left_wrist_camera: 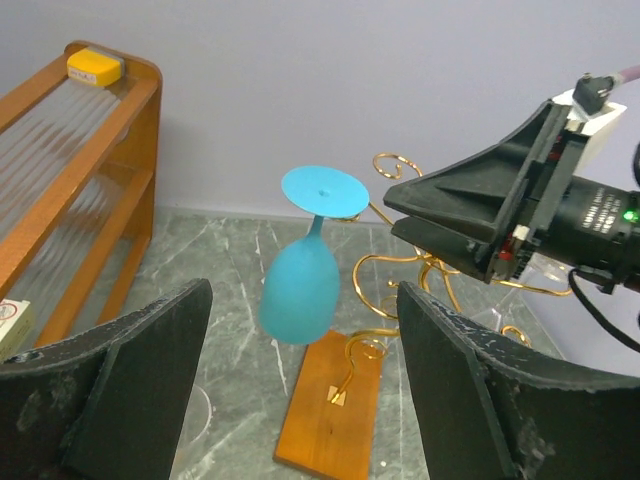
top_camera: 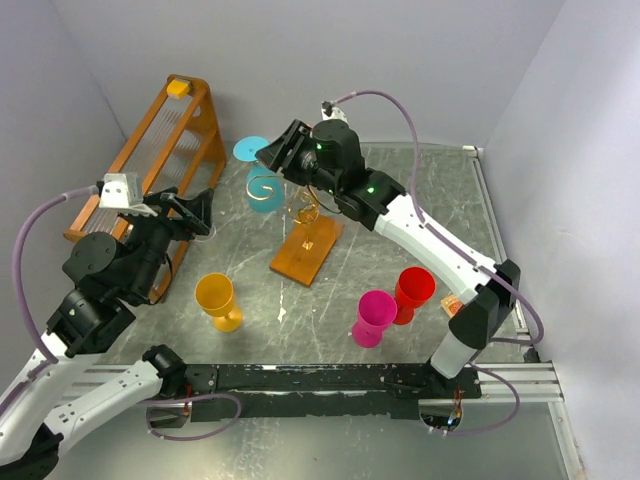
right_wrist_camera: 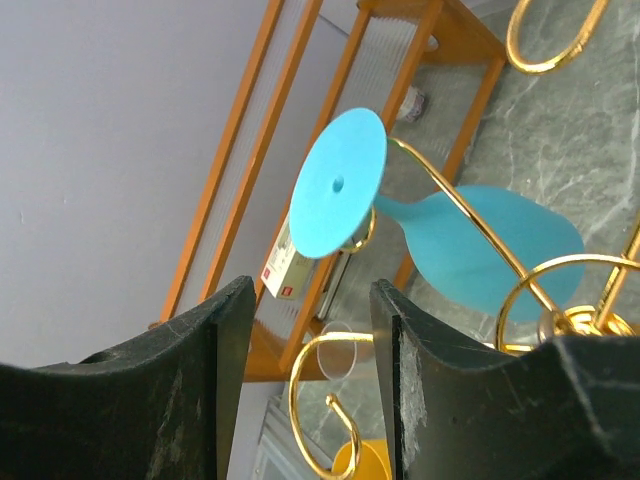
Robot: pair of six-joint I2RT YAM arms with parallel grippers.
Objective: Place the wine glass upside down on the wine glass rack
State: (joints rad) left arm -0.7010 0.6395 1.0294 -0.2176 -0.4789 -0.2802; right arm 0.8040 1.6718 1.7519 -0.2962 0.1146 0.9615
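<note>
The teal wine glass (top_camera: 262, 188) hangs upside down, its stem in a curly arm of the wine glass rack (top_camera: 305, 212), its round foot (right_wrist_camera: 338, 185) resting on top of the wire. The rack is gold wire (right_wrist_camera: 452, 205) on a brown wooden base (left_wrist_camera: 335, 415). My right gripper (top_camera: 276, 150) hovers just behind the glass foot, partly open, and a gold scroll shows between its fingers (right_wrist_camera: 215, 340). My left gripper (left_wrist_camera: 303, 300) is at the left, facing the bowl (left_wrist_camera: 300, 290) from a distance, open and holding nothing.
A tall orange-brown wooden frame (top_camera: 165, 150) stands at the back left with a yellow block (top_camera: 180, 88) on top. A yellow cup (top_camera: 217, 298), a pink cup (top_camera: 373, 317) and a red cup (top_camera: 413, 292) stand nearer the arm bases.
</note>
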